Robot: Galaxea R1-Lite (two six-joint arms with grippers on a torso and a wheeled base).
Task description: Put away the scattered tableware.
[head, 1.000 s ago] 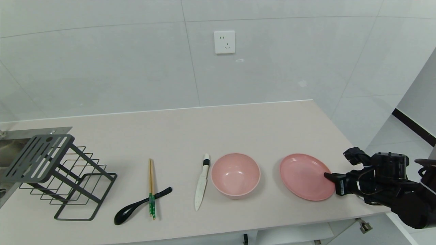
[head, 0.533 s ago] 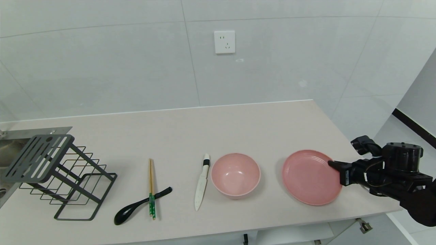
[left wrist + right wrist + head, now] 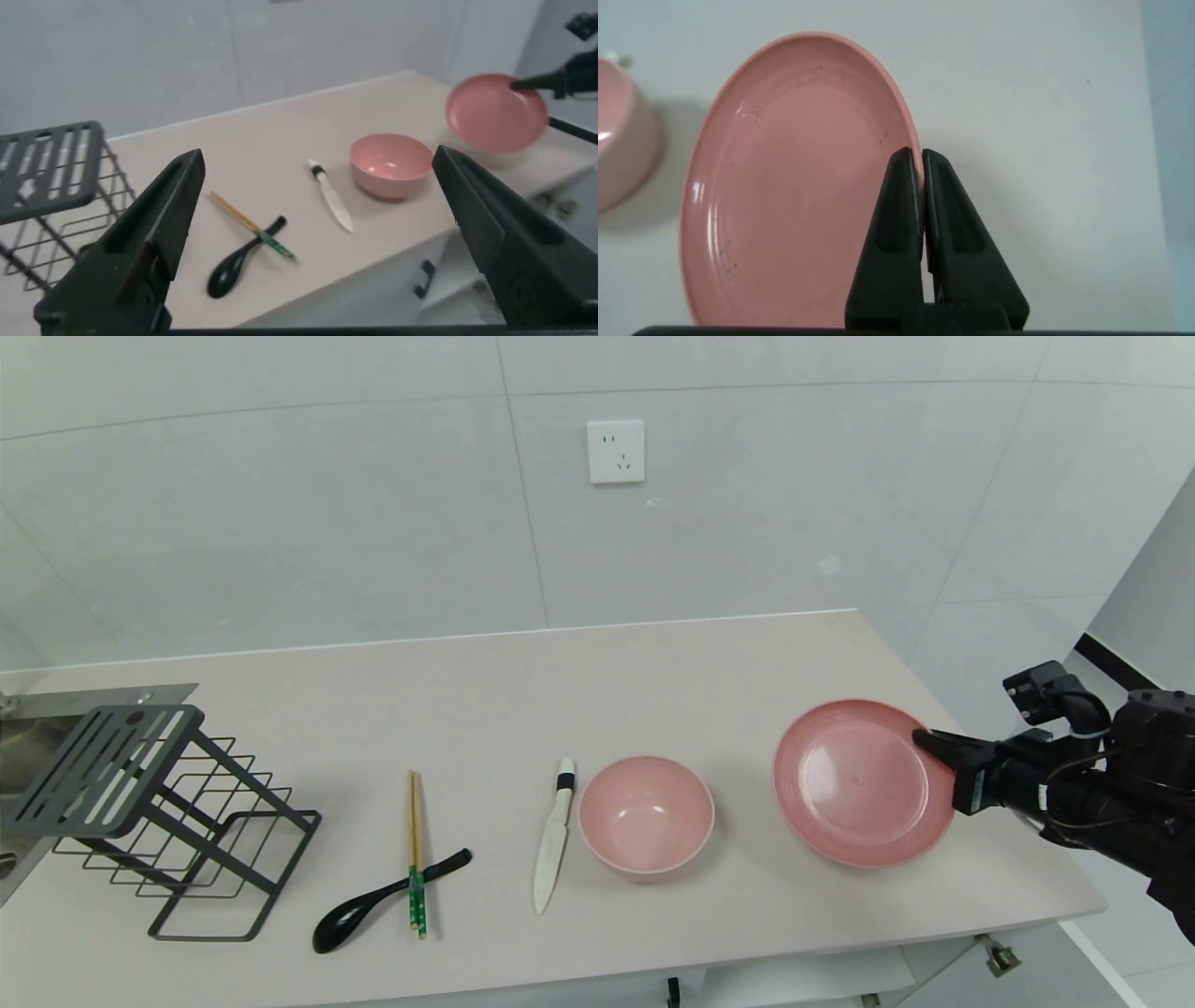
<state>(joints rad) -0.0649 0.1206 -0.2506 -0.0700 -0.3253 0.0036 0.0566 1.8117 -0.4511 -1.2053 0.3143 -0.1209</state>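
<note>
plate: pink plate (image 3: 864, 784), round, glossy, ringed inner rim, tilted above counter (image 3: 653, 672), right of frame | right gripper (image 3: 934, 744): clenched on plate's right rim | left gripper (image 3: 318, 159): fingers spread, holding nothing

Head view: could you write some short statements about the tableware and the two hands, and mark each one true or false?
1. The right hand is shut on the rim of the pink plate. True.
2. The pink plate lies flat on the counter. False: it is held tilted, not flat.
3. The chopsticks cross the handle of the black spoon. True.
4. The knife stands in the rack. False: it lies on the counter, beside the pink bowl.
5. The left hand is shut. False: it is open and holds nothing.
</note>
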